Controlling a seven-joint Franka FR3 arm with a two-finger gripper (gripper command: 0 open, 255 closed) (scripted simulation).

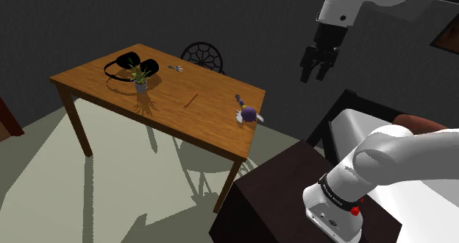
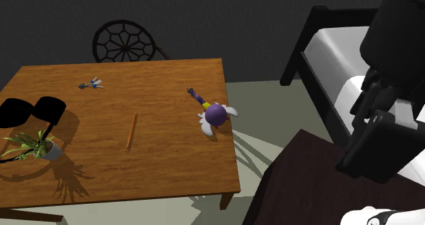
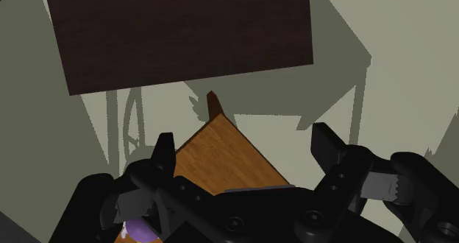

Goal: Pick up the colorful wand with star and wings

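Wrist view to open with: we see the gripper [image 3: 245,142] with its two black fingers spread wide and nothing between them. So what have we actually got done?

Nothing gripped yet, we'd say. Down beside one finger we catch a scrap of purple, the wand [image 3: 140,230], lying on the table [image 3: 221,157] near its corner.

And what do we get from the shoulder view?

Same story. The gripper [image 1: 315,75] hangs high in the air, out past the table [image 1: 169,109], fingers pointing down. The wand [image 1: 248,113] lies flat close to the table's edge: purple head, white wings, handle pointing toward the far side.

The second exterior view agrees. We have the wand [image 2: 212,112] near that view's right edge of the table, with nothing touching it. Farther in there's a thin brown stick [image 2: 131,130], then a potted plant [image 2: 34,145] and a black shape [image 2: 30,111], all well apart from it. A chair [image 2: 124,43] stands at the far side.

So we call this the approach stage. We've yet to swing over the wand, descend, close on it and lift, so all the picking lies ahead.
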